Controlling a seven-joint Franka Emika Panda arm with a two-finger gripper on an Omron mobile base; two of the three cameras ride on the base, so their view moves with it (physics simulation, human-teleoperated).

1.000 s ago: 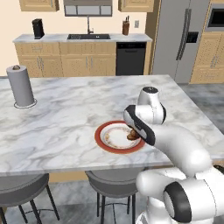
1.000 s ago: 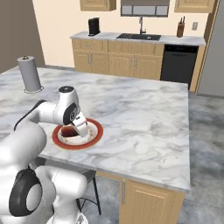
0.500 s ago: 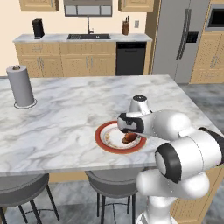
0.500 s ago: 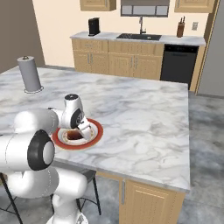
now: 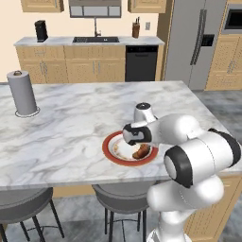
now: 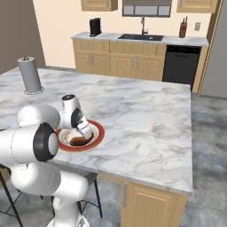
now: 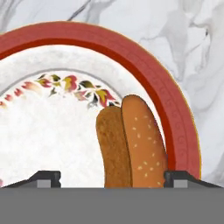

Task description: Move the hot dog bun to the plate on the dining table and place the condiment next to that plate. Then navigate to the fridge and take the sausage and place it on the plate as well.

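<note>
On marble table, round red-rimmed plate, seeded oblong bun, gripper jaws apart.

The marble dining table bears a red-rimmed plate and a paper-towel roll.

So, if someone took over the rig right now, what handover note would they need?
Claw: open, low over the plate, fingertips standing apart on either side of the hot dog bun, holding nothing.
Hot dog bun: lying on the red-rimmed plate on the marble dining table, towards the plate's rim.
Done: bun is on the plate.
Left: put the condiment beside the plate; I cannot spot it here. Then drive to the fridge, fetch the sausage and set it on the plate.
Also on the table: a paper towel roll, well clear of the plate.
</note>
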